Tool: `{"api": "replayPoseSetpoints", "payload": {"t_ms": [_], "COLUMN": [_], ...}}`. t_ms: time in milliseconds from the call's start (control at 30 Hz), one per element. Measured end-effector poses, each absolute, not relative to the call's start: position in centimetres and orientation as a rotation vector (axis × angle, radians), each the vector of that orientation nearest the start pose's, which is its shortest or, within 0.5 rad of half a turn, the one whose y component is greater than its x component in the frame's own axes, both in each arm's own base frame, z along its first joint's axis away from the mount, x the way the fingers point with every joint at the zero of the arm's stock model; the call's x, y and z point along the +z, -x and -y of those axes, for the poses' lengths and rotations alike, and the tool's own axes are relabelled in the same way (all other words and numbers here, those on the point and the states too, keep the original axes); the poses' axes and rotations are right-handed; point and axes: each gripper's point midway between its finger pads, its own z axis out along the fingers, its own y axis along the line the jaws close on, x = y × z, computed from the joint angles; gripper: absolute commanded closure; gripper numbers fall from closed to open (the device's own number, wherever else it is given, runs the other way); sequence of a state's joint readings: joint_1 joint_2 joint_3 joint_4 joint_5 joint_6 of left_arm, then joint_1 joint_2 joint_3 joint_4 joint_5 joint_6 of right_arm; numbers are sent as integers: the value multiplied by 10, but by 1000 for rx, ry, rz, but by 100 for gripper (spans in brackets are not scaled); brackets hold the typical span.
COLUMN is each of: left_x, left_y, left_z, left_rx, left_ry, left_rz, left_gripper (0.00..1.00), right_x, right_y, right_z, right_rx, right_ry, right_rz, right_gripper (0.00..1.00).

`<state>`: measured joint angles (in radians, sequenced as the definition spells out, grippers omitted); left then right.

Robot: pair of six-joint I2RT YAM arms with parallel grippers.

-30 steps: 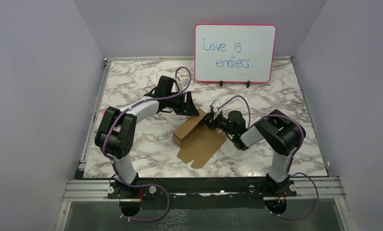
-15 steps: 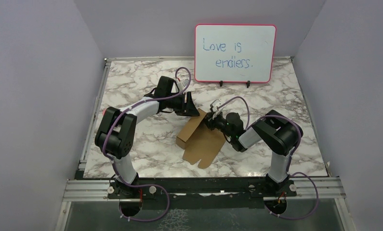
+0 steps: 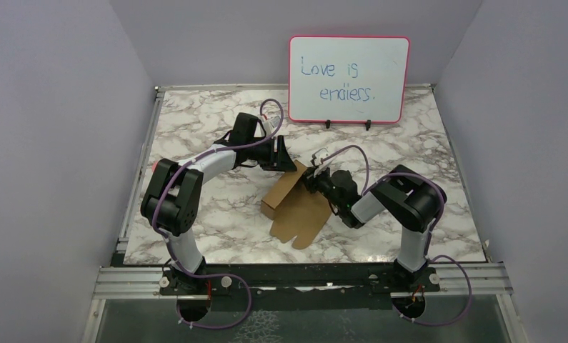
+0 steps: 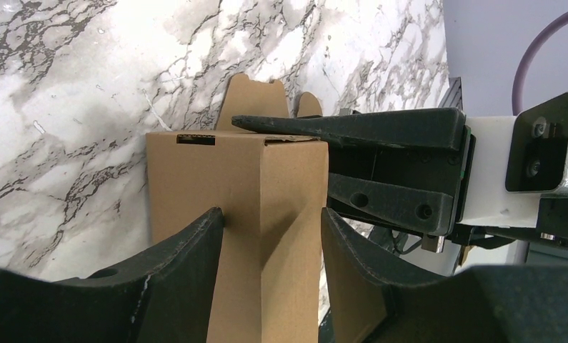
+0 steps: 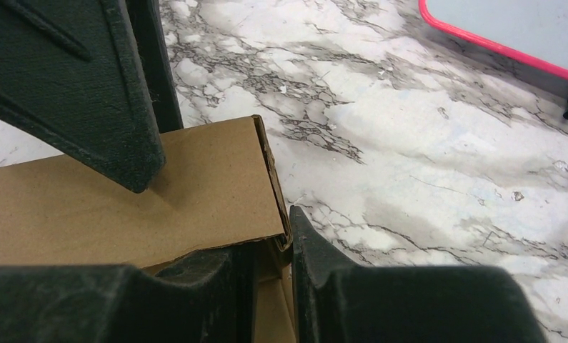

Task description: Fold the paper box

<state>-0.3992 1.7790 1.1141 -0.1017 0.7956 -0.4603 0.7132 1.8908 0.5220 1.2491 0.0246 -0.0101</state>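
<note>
The paper box (image 3: 295, 211) is brown cardboard lying mid-table: a raised, folded part on the left and a flat flap toward the near edge. My left gripper (image 3: 284, 163) reaches down onto its far end. In the left wrist view the jaws (image 4: 272, 214) straddle a corner ridge of the box (image 4: 223, 171), one finger against each face. My right gripper (image 3: 314, 179) comes in from the right. Its jaws (image 5: 270, 239) are pinched on a thin wall at the corner of the box (image 5: 123, 214). The left gripper's fingers (image 5: 88, 86) are half open around the box's corner.
A pink-framed whiteboard (image 3: 349, 78) with handwriting stands at the back of the marble table (image 3: 195, 128). Purple walls close in on three sides. The metal rail with both arm bases (image 3: 302, 279) runs along the near edge.
The right jaws closed slightly on the cardboard. The box and its flat flap shifted a little to the right, and the right arm's elbow drew in. The left arm stayed put.
</note>
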Motion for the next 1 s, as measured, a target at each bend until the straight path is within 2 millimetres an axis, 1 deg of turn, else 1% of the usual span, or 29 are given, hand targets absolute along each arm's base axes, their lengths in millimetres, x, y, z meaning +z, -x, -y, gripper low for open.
{"api": "replayPoseSetpoints", "payload": {"t_ms": [533,767,1000], "left_x": [115,113,112], "left_y": [-329,-328,-325], "left_z": [289,290,293], "left_rx": [-1344,-1349,-1359], "left_ry": [-359,-354,-355], "left_rz": [-2387,-2383,-2380], "left_gripper": [47,47,47], "right_x": [65,64,62], "right_y": [-348,-350,-353], "right_z": [-288,-287,-282], "right_rx": [433,379,322], "right_ry": [459,400,350], "right_rz": [-1645,-1653,-1656], "right_gripper": [74,72,71]}}
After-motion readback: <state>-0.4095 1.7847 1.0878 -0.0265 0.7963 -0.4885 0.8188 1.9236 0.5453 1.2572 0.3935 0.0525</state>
